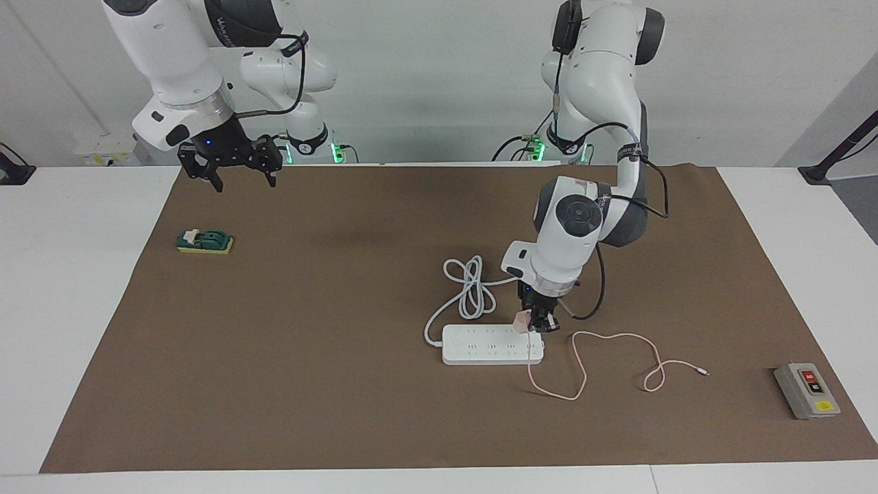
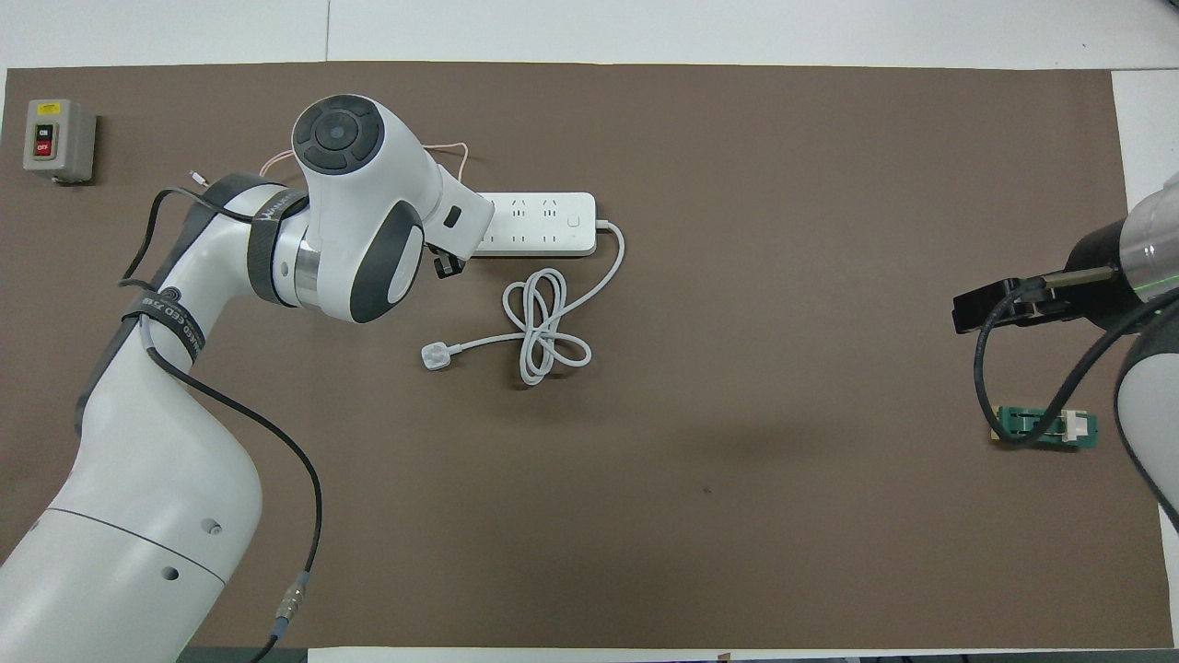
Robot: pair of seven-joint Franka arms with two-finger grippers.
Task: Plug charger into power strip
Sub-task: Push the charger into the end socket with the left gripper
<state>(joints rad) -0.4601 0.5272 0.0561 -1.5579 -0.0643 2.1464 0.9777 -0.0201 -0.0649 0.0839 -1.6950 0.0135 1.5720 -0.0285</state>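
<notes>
The left tool [image 1: 537,322] is clamped on the pale pink charger [image 1: 523,321], holding it at the end of the white power strip [image 1: 490,344] toward the left arm's end of the worktop, at the row of outlets nearer the robots. Whether the prongs have entered an outlet cannot be told. To seat it well, I judge the cube should stay square to the strip's face and be pressed straight down, since a tilt could skid the light strip. The thin pink cable [image 1: 617,337] trails loosely over the mat and should be left slack. The right tool [image 1: 243,168] waits with its fingers apart above the mat's edge, near a small green block [image 1: 204,241].

A brown mat [image 1: 343,384] covers the white worktop [image 1: 62,309]; a grey switch box [image 1: 807,390] sits near its corner. The strip's thick white cord [image 1: 470,288] lies coiled beside it. A plain pale wall stands at the robots' end.
</notes>
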